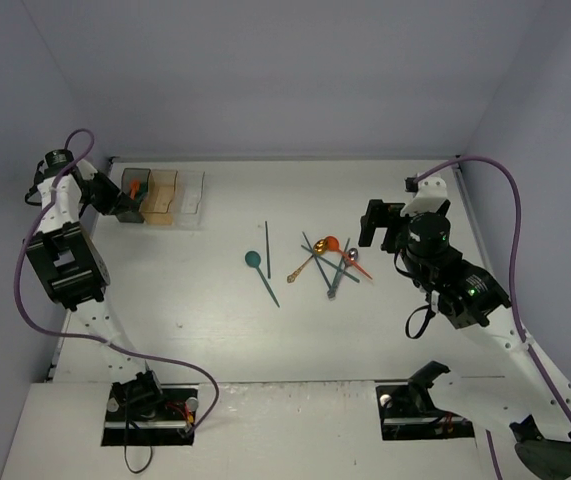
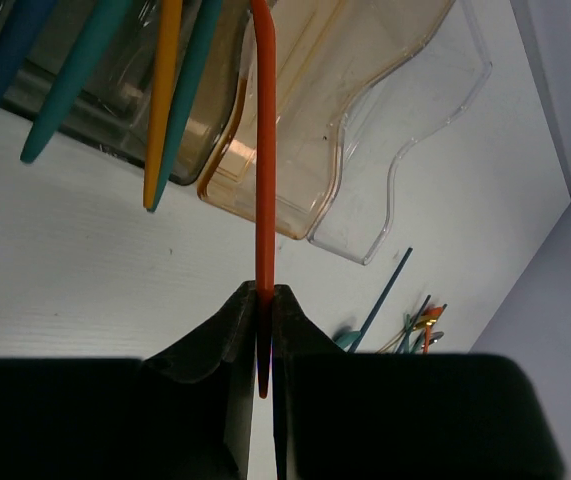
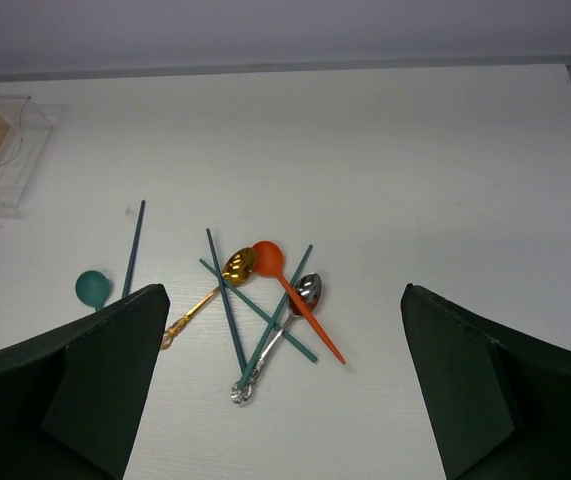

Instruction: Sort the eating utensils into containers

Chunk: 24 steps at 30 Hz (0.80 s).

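My left gripper (image 2: 263,300) is shut on the thin end of an orange utensil (image 2: 264,190), which reaches up toward the dark grey bin (image 2: 115,120). Several teal handles (image 2: 65,85) and a yellow one (image 2: 165,100) stick out of that bin. Beside it sit the amber bin (image 2: 305,120) and the clear bin (image 2: 425,110). In the top view the left gripper (image 1: 128,197) is at the containers (image 1: 162,195). My right gripper (image 3: 283,290) is open above a pile holding an orange spoon (image 3: 268,257), a gold spoon (image 3: 237,265), a silver spoon (image 3: 307,290) and teal sticks (image 3: 227,300).
A teal spoon (image 1: 254,259) and a lone teal stick (image 1: 268,248) lie left of the pile (image 1: 330,260). The right gripper (image 1: 383,228) hovers right of that pile. Grey walls close the table on three sides.
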Each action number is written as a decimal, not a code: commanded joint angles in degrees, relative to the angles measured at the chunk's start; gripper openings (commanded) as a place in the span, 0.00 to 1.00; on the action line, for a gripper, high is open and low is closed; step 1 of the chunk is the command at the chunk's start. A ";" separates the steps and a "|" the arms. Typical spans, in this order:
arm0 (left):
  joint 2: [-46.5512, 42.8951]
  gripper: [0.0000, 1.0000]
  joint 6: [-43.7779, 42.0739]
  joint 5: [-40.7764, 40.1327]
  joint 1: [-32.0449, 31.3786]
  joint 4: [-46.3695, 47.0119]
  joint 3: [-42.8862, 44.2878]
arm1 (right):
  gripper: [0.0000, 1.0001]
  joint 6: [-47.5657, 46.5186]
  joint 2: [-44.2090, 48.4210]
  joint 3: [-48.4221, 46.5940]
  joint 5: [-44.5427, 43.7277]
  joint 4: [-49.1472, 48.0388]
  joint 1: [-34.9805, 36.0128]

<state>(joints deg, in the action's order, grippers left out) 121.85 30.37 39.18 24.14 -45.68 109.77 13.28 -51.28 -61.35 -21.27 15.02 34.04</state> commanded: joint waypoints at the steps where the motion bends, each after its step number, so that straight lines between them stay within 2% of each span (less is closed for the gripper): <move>1: 1.51 0.00 0.87 1.92 0.47 -0.84 7.13 | 1.00 -1.15 -0.79 0.00 -2.84 -2.41 -0.38; 4: 3.91 0.02 1.23 1.52 0.58 -1.60 10.39 | 1.00 -1.41 -0.95 0.08 -3.27 -2.46 -0.38; 8: 4.50 0.28 1.80 0.74 0.57 -1.60 11.89 | 1.00 -1.42 -1.10 0.17 -3.43 -2.37 -0.38; 11: 3.76 0.40 1.77 -0.11 0.56 -1.60 12.13 | 1.00 -1.42 -1.21 0.17 -3.34 -2.36 -0.38; 14: 2.05 0.47 0.86 -1.93 0.56 -2.36 12.10 | 1.00 -1.50 -1.18 0.17 -3.25 -2.19 -0.38; 19: -6.82 0.54 -1.10 -7.53 -0.09 -4.24 8.72 | 1.00 -1.68 -0.39 0.17 -3.43 -1.93 -0.38; 24: -22.63 0.58 -0.99 -20.14 -6.48 -4.15 -3.72 | 1.00 -2.23 0.89 0.09 -4.86 -1.38 -0.38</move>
<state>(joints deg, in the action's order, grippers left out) 115.80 30.36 28.88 22.85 -49.35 110.61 11.95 -51.72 -61.05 -23.21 15.63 34.04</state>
